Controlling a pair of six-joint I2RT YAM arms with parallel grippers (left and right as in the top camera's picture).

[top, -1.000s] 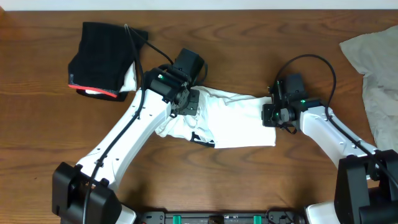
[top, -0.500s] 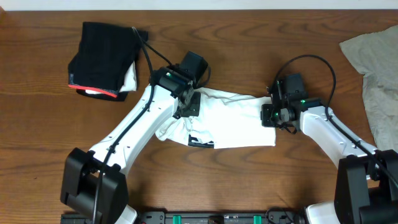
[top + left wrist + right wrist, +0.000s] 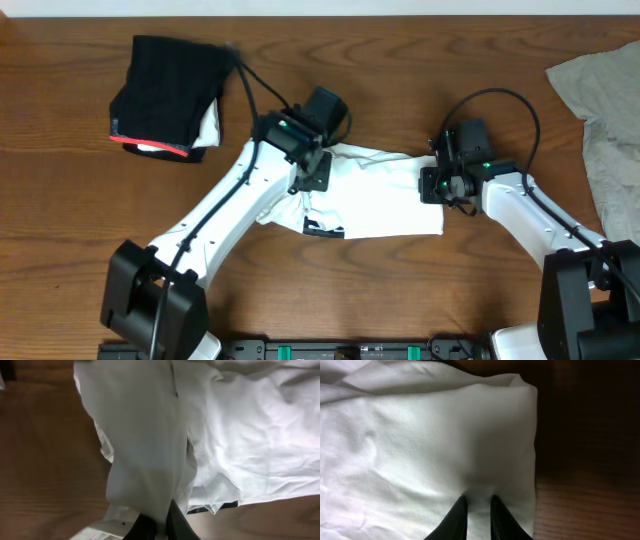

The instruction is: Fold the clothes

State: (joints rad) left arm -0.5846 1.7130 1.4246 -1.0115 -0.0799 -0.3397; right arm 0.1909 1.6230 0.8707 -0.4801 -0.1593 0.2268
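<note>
The white T-shirt (image 3: 385, 200) lies partly folded at the table's middle, a black print showing at its lower left edge (image 3: 322, 227). My left gripper (image 3: 312, 172) is shut on a fold of its left part and lifts it; the pinched white cloth hangs from the jaws in the left wrist view (image 3: 159, 522). My right gripper (image 3: 437, 185) is partly open at the shirt's right edge, seen in the right wrist view (image 3: 479, 507). A folded black red-edged garment (image 3: 165, 95) lies at the far left. A grey-beige garment (image 3: 605, 120) lies crumpled at the right edge.
Bare brown wooden table (image 3: 80, 220) surrounds the shirt. Black cables run over both arms. The arm bases stand at the front edge.
My left gripper has moved right and slightly toward the front, carrying the shirt's left part over toward the middle. The right arm has not moved.
</note>
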